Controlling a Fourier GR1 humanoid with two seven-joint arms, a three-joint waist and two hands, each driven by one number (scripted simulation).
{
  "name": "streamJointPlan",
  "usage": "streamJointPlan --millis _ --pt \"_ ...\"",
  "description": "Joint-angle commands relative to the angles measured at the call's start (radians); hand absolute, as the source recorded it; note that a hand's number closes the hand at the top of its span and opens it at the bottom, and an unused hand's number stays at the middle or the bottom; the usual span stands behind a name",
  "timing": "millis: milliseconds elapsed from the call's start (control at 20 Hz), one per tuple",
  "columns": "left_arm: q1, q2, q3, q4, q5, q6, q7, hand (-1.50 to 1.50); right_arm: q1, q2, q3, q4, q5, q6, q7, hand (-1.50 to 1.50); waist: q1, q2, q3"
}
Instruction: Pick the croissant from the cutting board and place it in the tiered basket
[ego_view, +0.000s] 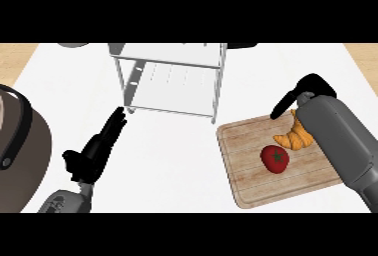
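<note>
Golden croissant (294, 139) lies near right hand (308, 89).

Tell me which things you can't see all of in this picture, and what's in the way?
All in the head view:
1. Croissant: its right part is hidden under the right forearm.
2. Right robot hand: whether it touches the croissant cannot be told; the forearm blocks that spot.
3. Tiered basket: its far side is cut off at the top edge.
4. Brown round thing: mostly cut off by the left edge.

Pale grained wooden cutting board (255, 170), shiny metal tiered basket (171, 80), glossy tomato (275, 159), matt white counter (177, 165)
</note>
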Motion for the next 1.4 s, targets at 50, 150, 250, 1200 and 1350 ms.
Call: streamJointPlan --millis 50,150,250,1200,1350 --pt "0.027 -0.011 -0.011 -0.025 -0.007 0.0 0.006 0.0 0.044 -0.007 -0.031 -0.052 0.017 -0.017 0.248 -1.5 -0.001 -0.004 -0.001" --pt "-0.021 -0.006 0.022 0.033 0.004 -0.014 -0.002 0.0 0.067 0.054 -0.031 -0.036 0.038 -0.052 0.248 -1.5 -0.002 0.001 -0.001" --pt "0.023 -0.029 -0.007 0.018 -0.017 0.002 -0.021 0.0 0.103 0.032 -0.042 -0.065 0.046 -0.044 0.248 -1.5 -0.002 -0.001 -0.001" --pt "-0.064 -0.048 0.019 -0.023 -0.05 -0.009 0.086 0.0 0.263 0.057 -0.17 -0.165 0.234 -0.162 0.026 1.5 0.025 0.012 0.001" --pt "-0.002 -0.05 0.027 -0.033 -0.068 -0.015 0.02 0.0 0.298 0.076 -0.17 -0.233 0.279 -0.144 0.059 1.5 0.025 0.009 0.001"
